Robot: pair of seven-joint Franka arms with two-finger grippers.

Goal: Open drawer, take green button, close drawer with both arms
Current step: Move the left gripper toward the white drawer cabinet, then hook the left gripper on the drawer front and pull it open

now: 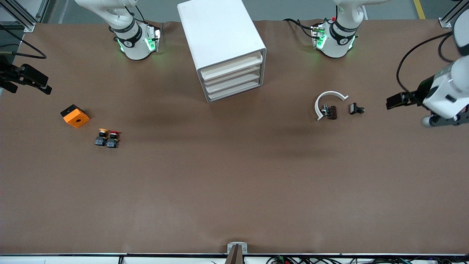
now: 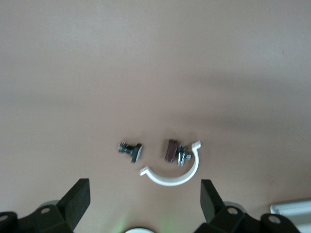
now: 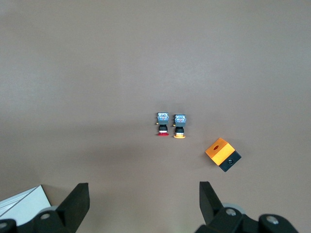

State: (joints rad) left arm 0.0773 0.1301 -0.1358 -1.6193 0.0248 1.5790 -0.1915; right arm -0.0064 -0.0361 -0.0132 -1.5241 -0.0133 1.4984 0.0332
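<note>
The white cabinet (image 1: 223, 47) stands at the middle of the table near the arms' bases, with all three drawers pushed in. The lower drawers (image 1: 234, 90) show only their fronts. The green-capped button is hidden. My left gripper (image 1: 395, 101) hangs in the air over the left arm's end of the table, open and empty; its wrist view (image 2: 145, 201) shows the fingers (image 2: 77, 196) wide apart above a white clamp. My right gripper (image 1: 43, 83) hangs over the right arm's end, open and empty (image 3: 143, 201).
A yellow-capped button (image 1: 101, 136) (image 3: 179, 126) and a red-capped button (image 1: 113, 139) (image 3: 163, 125) lie beside an orange box (image 1: 75, 116) (image 3: 222, 154). A white C-shaped clamp (image 1: 328, 101) (image 2: 172, 172), a dark part (image 1: 329, 111) and a small black part (image 1: 356, 109) lie toward the left arm's end.
</note>
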